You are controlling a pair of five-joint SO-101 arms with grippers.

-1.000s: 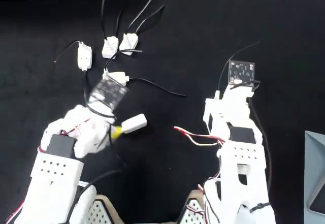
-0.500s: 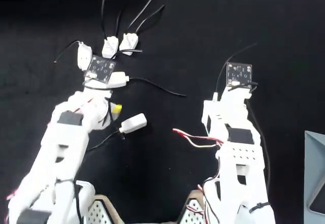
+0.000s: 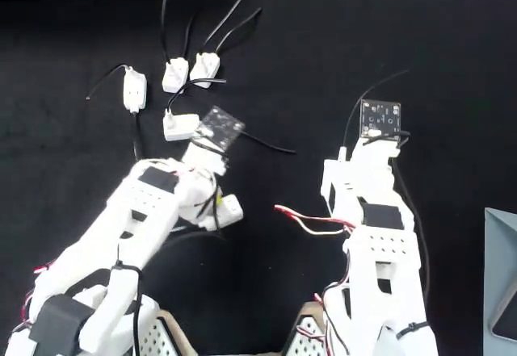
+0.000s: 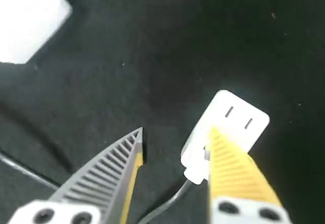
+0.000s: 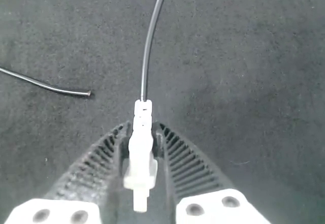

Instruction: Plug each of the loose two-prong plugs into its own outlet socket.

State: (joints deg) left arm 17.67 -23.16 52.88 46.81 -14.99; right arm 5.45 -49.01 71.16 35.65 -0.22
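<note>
At the far left of the desk [image 3: 323, 49], four white connectors [image 3: 175, 75] lie in a loose cluster with black leads trailing off. From the high view I cannot tell which are plugs and which are sockets.

The left arm's fingers [image 4: 111, 173] are spread apart and hold nothing. The socket [image 4: 236, 117] with two slots is not in the gap between them. It lies off to the yellow finger's [image 4: 233, 173] side, and that finger overlaps its near end. Its long axis runs roughly along the finger, its slotted face points up toward the wrist, and its lead comes out of the near end toward the gap. This arm is clearly the nearer one to the socket, so I judge the fingers must shift sideways to straddle it before closing. In the high view the arm partly hides the socket [image 3: 230, 209].

Well apart to the right, the right arm's fingers [image 5: 101, 163] pinch a white plug [image 5: 141, 155] lengthwise. Its wire [image 5: 150, 46] runs straight out ahead over the cloth. The prongs are hard to make out, so I cannot say which way they face.
</note>
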